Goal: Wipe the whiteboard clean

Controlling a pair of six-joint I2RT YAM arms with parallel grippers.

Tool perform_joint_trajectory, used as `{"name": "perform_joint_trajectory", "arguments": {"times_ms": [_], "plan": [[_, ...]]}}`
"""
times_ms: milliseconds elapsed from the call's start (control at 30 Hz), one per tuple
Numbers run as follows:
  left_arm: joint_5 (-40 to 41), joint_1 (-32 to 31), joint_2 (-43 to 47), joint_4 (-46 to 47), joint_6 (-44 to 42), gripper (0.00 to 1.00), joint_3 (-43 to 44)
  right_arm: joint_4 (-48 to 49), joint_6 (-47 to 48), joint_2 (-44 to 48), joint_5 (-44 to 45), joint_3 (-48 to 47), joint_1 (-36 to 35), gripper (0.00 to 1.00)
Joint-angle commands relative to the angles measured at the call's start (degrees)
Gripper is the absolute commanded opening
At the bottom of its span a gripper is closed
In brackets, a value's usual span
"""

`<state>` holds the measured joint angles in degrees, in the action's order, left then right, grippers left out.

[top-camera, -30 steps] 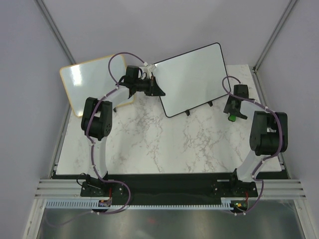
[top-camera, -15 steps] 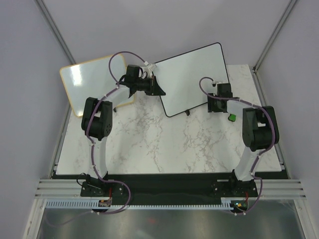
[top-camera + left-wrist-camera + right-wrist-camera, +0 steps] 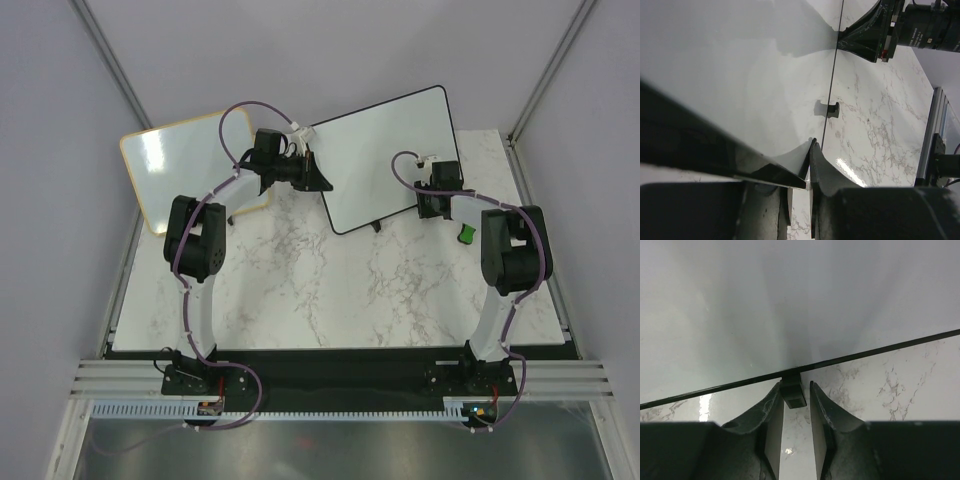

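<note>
Whiteboard w/ thin black frame and rounded corners stands tilted at the far edge of the bench, right of centre. Its lower long edge runs diagonally up toward the far right corner. Marble-pattern bench top under it.

L gripper sits at the board's left short edge. Left wrist view: fingers nearly together, thin frame edge pinched btwn them, so it is clamped on the board.

R gripper is at the lower long edge, near the board's right end. Right wrist view: narrow gap, one small black foot sitting btwn the two fingers. One finger looks to touch it and a sliver of gap shows at the other; can't tell if it is actually squeezing. The second foot rests on the bench further left along the same edge, apart from both grippers.

Small green object lies on the bench just beside the R arm, near the right edge; too small to identify.

Second board w/ light wooden frame leans at the far left corner, behind the L arm, a small gap from the black-framed one.
</note>
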<state>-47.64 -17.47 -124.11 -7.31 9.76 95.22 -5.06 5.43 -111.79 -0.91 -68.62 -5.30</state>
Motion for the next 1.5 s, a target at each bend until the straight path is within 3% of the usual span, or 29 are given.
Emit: {"name": "perform_joint_trajectory", "arguments": {"times_ms": [0,467,567,833,1067,1467], "plan": [[8.9,-1.0,-2.1,-7.4,-9.1,0.02,-0.2,2.0,2.0,0.6,-0.1,-1.0,0.2,0.32],[4.4,-0.3,-2.7,-9.1,-9.2,0.02,-1.9,4.6,-3.5,6.1,0.6,8.2,-1.2,0.0],[5.1,0.2,-3.1,-9.1,-9.1,0.02,-1.6,6.6,-4.9,6.9,2.3,9.6,-1.8,0.0],[4.3,0.3,-3.5,-8.8,-8.4,0.14,-1.6,8.0,-6.7,6.1,5.5,11.1,-2.5,0.0],[4.0,0.2,-3.4,-7.7,-8.2,0.34,-2.6,9.9,-7.6,5.7,6.1,11.9,-3.0,0.0],[3.3,0.2,-1.6,-6.5,-8.1,0.5,-2.9,10.6,-7.7,5.4,6.9,12.6,-3.1,0.0]]}}
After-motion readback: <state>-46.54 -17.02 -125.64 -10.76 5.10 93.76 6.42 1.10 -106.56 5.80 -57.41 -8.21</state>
